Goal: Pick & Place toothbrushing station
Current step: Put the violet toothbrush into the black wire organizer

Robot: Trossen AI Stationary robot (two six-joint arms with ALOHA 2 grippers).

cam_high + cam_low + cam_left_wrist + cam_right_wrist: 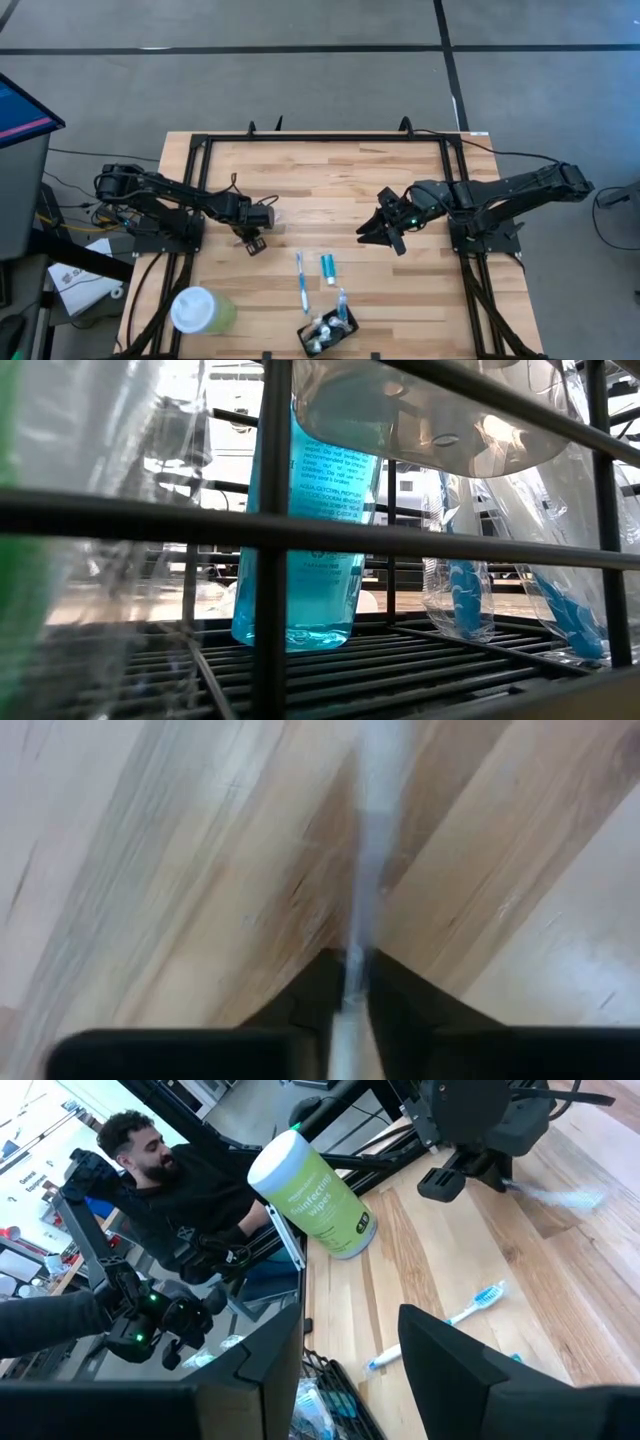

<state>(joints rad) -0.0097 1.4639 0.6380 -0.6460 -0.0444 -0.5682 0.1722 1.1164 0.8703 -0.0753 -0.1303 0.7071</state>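
The wooden counter (330, 190) fills most of the scene, boxed by a black frame, with the two dark arms reaching in from either side. At the near left corner a pale green canister (203, 310) with a white lid stands upright. A person in dark clothing sits beyond that edge, visible only in the right wrist view.

At the near edge, a little right of centre, sits the black holder (328, 333), with a few pieces of the set already in it. Just behind it lie a blue-and-white toothbrush (301, 281) and a small teal tube (328, 266), side by side but apart, both loose on the wood.

The left hand (253, 243) is low over the left-centre of the counter, well away from the holder, its fingers pinched on a slim pale toothbrush (365, 850) that runs out ahead of them. The right hand (381, 234) hovers right of centre, fingers (460, 1370) spread with nothing between them.

The risk, as I judge it, is in that pinch: the handle is thin and slick, and it sits near the fingertips, so it could swivel or slide out on the way across. Arriving tilted, it could catch the holder's rim or knock the pieces inside. The two loose items also lie close to the likely path.
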